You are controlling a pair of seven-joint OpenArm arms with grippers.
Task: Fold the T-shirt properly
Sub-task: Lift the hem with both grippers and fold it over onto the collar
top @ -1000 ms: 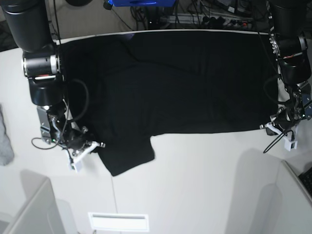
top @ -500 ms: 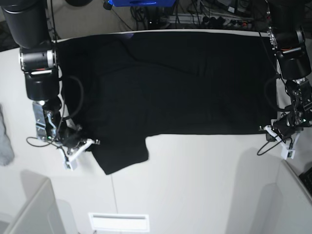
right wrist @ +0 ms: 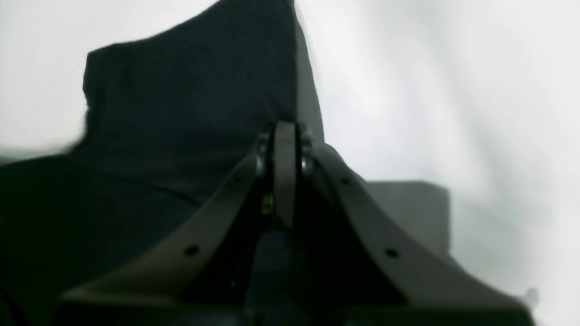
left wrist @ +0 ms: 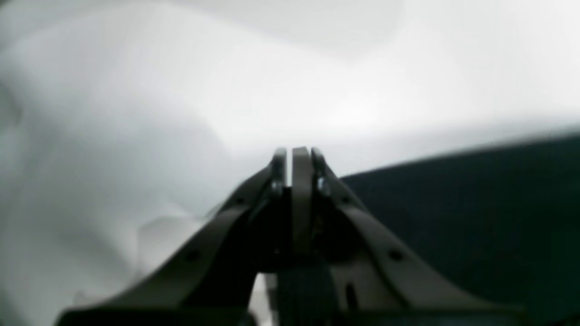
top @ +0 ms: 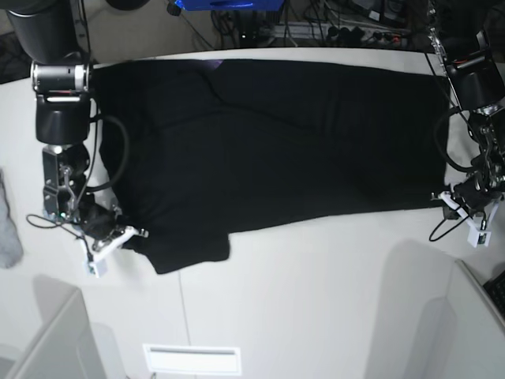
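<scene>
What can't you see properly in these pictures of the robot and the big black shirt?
- Left wrist view: blurred; left gripper looks shut, but any pinched cloth is hidden by the jaws.
- Right wrist view: blurred; T-shirt shows no detail, right gripper likewise.
- Base view: T-shirt's print not visible; grey cloth cut off by the left edge.

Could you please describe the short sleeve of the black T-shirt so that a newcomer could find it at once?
On the white table lies the large plain black fabric T-shirt, spread wide. From its near edge the short sleeve juts toward the camera, beside the right hand; it is the only flap breaking that straight edge.
</scene>
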